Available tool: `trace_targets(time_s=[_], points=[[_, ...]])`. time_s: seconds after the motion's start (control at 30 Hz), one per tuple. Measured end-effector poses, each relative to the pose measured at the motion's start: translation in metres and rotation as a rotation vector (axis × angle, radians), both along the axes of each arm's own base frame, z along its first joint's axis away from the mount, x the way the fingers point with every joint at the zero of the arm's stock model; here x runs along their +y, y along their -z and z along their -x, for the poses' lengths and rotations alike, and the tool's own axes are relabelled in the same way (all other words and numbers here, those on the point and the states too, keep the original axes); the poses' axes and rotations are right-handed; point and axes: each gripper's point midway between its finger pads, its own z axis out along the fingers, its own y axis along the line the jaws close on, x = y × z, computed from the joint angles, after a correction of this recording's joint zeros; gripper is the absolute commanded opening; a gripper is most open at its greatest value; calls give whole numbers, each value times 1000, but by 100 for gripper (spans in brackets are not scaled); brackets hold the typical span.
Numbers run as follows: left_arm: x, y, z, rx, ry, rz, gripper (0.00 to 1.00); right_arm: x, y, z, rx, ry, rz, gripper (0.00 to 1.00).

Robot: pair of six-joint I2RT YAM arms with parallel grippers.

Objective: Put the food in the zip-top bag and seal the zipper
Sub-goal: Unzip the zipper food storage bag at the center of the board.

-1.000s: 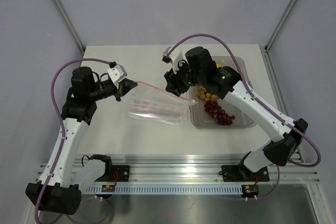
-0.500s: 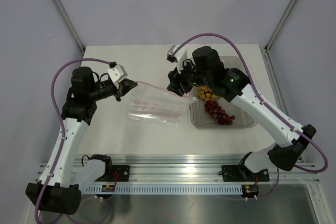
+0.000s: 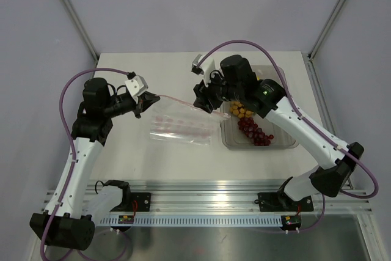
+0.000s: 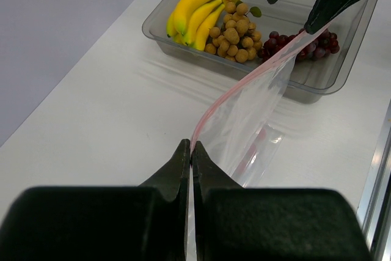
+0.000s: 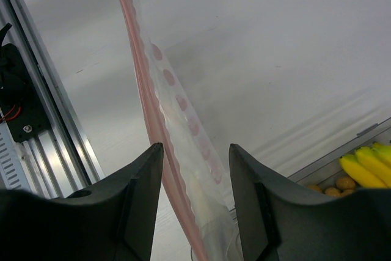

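Just a plain white table (image 3: 153, 157) under soft, even light. Pale grey walls (image 3: 201, 4) behind it, metal frame posts (image 3: 70, 11) rising from its far corners, and a slotted aluminium rail (image 3: 208, 203) along its near edge.

We record motion on the right arm only. Its elbow (image 3: 336, 172) has swung outward, ending further behind and to the outer side of the right gripper (image 3: 206, 103). The right gripper itself first edged a little away from the left gripper (image 3: 148, 99). It then came back almost to its starting point, astride the zipper (image 3: 183, 101).
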Motion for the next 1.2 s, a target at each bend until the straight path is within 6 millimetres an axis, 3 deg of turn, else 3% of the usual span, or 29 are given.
trace_targets(time_s=[0.23,0.33,0.47,0.5,0.57,0.6,0.7,0.8,0.93,1.1,1.2], points=[[0,0,0,2,0,-1,0,3,16,-2,27,-1,28,53],[0,0,0,1,0,-1,0,5,22,-5,36,-3,40,48],[0,0,0,-4,5,-3,0,7,30,-6,46,-10,53,29],[0,0,0,-4,5,-3,0,8,31,-6,52,-16,54,18],[0,0,0,-4,5,-3,0,11,34,-5,62,-27,55,13],[0,0,0,-4,4,-3,6,12,36,-5,70,-28,55,10],[0,-1,-2,-9,-4,1,59,14,39,-4,93,-24,49,0],[2,-5,-13,13,-51,31,75,16,39,-12,117,50,17,0],[12,-15,-40,86,-200,78,75,13,44,-35,129,235,-35,0],[24,-59,-68,202,-383,190,64,8,35,-64,107,429,-100,0],[23,-82,-72,301,-444,314,59,12,24,-77,89,481,-148,0]])
